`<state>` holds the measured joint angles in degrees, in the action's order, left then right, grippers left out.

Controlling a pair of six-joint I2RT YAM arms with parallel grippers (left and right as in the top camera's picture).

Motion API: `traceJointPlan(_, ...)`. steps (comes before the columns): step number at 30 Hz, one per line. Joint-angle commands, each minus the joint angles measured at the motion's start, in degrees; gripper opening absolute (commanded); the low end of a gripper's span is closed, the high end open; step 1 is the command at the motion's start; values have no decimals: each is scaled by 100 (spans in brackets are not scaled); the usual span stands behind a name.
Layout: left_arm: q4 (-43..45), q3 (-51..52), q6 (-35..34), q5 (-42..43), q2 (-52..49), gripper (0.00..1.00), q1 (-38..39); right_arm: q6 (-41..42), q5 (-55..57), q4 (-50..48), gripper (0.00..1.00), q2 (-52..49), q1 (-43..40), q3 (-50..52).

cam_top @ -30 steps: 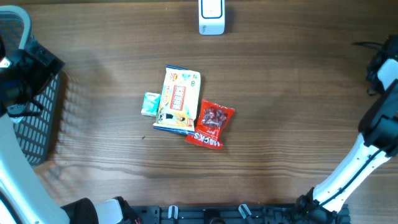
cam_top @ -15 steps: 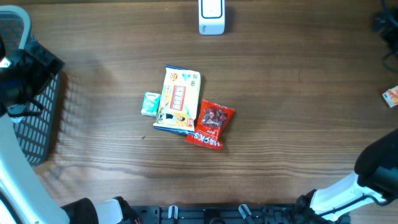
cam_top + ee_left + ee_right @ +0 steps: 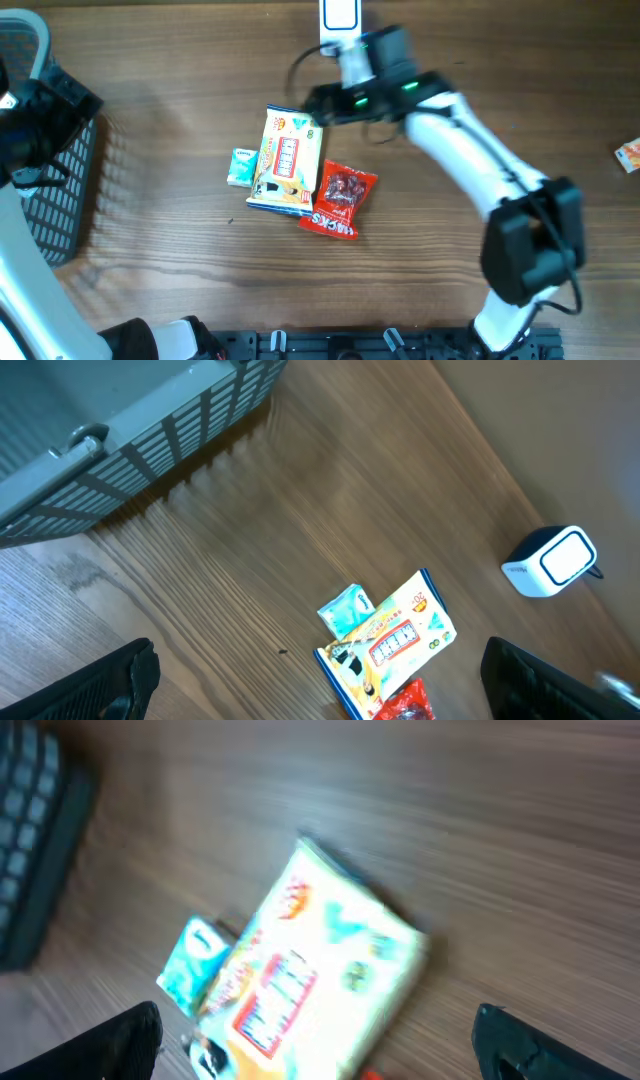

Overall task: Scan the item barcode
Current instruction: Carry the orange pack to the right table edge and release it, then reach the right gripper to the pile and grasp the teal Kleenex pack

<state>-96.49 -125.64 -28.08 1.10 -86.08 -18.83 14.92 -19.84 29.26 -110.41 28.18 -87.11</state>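
Grey plastic mesh basket (image 3: 60,190) at the left edge of the brown wooden counter (image 3: 180,260) poses no hazard. Risk centres on the pile mid-counter. A small teal packet (image 3: 241,167) touches the left side of the yellow-and-white flat snack pouch (image 3: 287,160), and the pouch's near right corner overlaps the red snack packet (image 3: 341,200).

Judgement: a grasp on the pouch may drag or pinch a neighbour along with it. A flat pouch lying flush also gives thin purchase and may slip. No barcode is discernible on any upper face, so the pouch may need turning before the white box-shaped scanner (image 3: 555,560) at the far edge can read it. The right wrist sits close to that scanner and could knock it.

Left arm (image 3: 40,120) is positioned above the basket, with the left fingers (image 3: 100,685) spread wide and grasping nothing. Right arm (image 3: 460,150) reaches from the near right corner to the pile's far side, and its wrist view is blurred. The right fingers (image 3: 110,1045) are spread wide and empty above the pouch, with no contact evident.
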Motion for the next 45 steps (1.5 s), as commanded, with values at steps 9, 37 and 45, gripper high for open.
traceJointPlan(9,0,-59,87,-57,4,100,-35,861,638,-1615,99,-1095,2175,35)
traceJointPlan(37,0,-59,87,-57,4,100,-35,1307,1213,42,100,-1300,1432,-26)
traceJointPlan(45,0,-59,87,-57,4,100,-35,833,603,-450,100,-1259,1429,-42)
